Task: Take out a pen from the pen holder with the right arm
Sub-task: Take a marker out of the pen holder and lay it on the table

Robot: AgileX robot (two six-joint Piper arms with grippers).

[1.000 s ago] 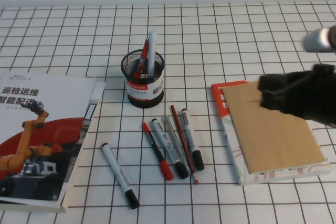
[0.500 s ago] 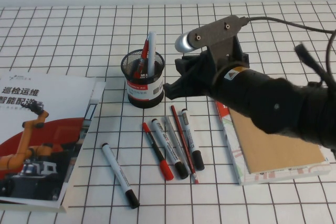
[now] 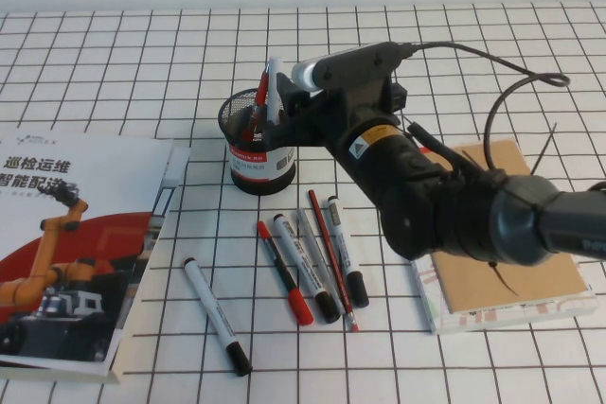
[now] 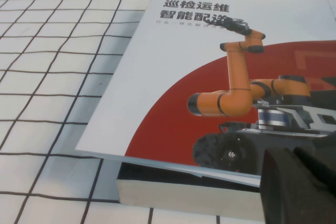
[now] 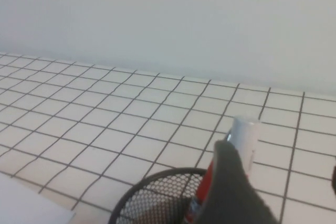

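Note:
The black mesh pen holder (image 3: pixel 260 153) stands in the middle of the table, with a white marker (image 3: pixel 273 82) and a red pen (image 3: pixel 258 99) sticking up out of it. My right gripper (image 3: pixel 287 106) has reached in from the right and hovers at the holder's right rim, level with the pen tops, open and holding nothing. In the right wrist view the white marker (image 5: pixel 244 136) and red pen (image 5: pixel 206 184) rise from the holder's rim (image 5: pixel 152 181) just beyond one finger (image 5: pixel 231 187). My left gripper (image 4: pixel 294 156) rests shut at the corner of the robot booklet (image 4: pixel 210 77).
Several loose pens (image 3: pixel 317 253) lie in front of the holder, and a black-capped marker (image 3: pixel 216 314) lies further left. The robot booklet (image 3: pixel 66 234) covers the table's left side. A brown notebook (image 3: pixel 507 243) on a red-edged book lies under my right arm.
My right arm swept in from the right edge over the notebook to the pen holder. Its jaws went from shut to open. Pens and holder have not moved.

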